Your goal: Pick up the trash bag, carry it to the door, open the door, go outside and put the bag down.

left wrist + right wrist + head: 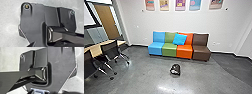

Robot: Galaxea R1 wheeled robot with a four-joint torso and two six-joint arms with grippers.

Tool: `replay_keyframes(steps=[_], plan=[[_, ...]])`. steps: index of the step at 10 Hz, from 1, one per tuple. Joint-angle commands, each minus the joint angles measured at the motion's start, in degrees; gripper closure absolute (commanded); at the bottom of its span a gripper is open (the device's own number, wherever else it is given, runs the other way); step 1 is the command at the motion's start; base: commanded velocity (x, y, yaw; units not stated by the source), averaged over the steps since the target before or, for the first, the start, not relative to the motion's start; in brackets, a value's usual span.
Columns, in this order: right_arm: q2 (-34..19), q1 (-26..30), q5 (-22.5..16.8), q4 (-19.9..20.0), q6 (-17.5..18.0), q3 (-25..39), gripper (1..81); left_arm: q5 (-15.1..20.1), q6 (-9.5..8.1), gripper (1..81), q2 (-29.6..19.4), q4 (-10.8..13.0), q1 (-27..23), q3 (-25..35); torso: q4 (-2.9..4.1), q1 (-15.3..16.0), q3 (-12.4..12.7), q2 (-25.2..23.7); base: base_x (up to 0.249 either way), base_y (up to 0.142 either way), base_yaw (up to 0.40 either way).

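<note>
The black trash bag (176,68) lies on the floor (141,75) at twelve o'clock, so everything from pickup to set-down outside remains; whether either grip is clenched or released, one cannot tell.

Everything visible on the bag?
The bag is a black, lumpy, rounded bundle with glossy highlights, probably plastic film, and a paler patch toward its left side. It rests on the grey floor, in front of the sofa, near its middle. Only the floor visibly touches it. Any knot is indistinct.
</note>
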Motion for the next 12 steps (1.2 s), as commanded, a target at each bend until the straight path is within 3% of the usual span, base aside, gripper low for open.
replay_keyframes(steps=[1, 12], plan=[[-0.6, 1.3, -3.4, 0.1, -0.1, 0.5, 1.0, 3.3, 0.14, 1.0, 0.0, -0.3, -2.3, 0.1, 0.0, 0.0, 0.0, 0.0, 0.19, 0.0, 0.0], [0.4, 1.2, -3.4, 0.2, 0.0, 0.6, 1.0, 3.3, 0.22, 1.0, -0.1, -0.3, -2.1, 0.1, 0.0, 0.0, 0.0, 0.0, 0.191, 0.0, 0.0]])
